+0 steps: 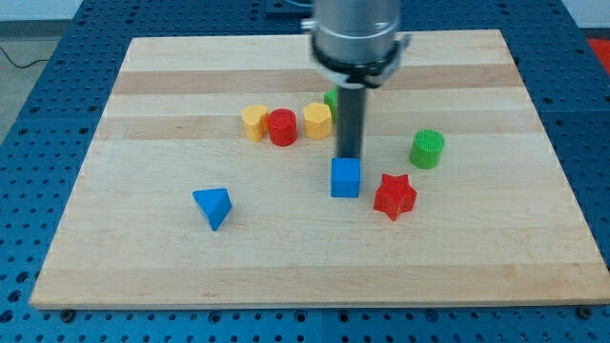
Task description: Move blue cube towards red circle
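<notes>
The blue cube (346,178) sits near the middle of the wooden board (143,238). The red circle (281,127) stands up and to the left of it, between a yellow block (254,122) on its left and a yellow block (317,121) on its right. The dark rod comes down from the view's top, and my tip (349,156) is at the cube's top edge, just behind it, touching or nearly touching.
A red star (395,196) lies just right of the blue cube. A green cylinder (428,149) is further right. A blue triangular block (213,207) lies at lower left. A green block (330,98) is mostly hidden behind the rod.
</notes>
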### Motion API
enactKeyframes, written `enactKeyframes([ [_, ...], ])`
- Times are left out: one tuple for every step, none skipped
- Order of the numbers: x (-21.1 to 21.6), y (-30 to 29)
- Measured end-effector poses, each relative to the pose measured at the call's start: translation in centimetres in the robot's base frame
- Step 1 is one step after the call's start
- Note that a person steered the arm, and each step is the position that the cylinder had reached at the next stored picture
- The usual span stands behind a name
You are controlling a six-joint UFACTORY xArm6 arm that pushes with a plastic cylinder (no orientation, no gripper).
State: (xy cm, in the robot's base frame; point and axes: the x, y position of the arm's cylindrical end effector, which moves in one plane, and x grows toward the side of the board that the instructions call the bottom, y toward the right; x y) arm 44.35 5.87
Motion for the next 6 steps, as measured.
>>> enactKeyframes([
  [2.2,1.4],
  [5.1,0.4],
  [6.0,-4.0],
  [5.6,-7.2],
  [5.6,-6.5],
  [5.4,-3.6],
])
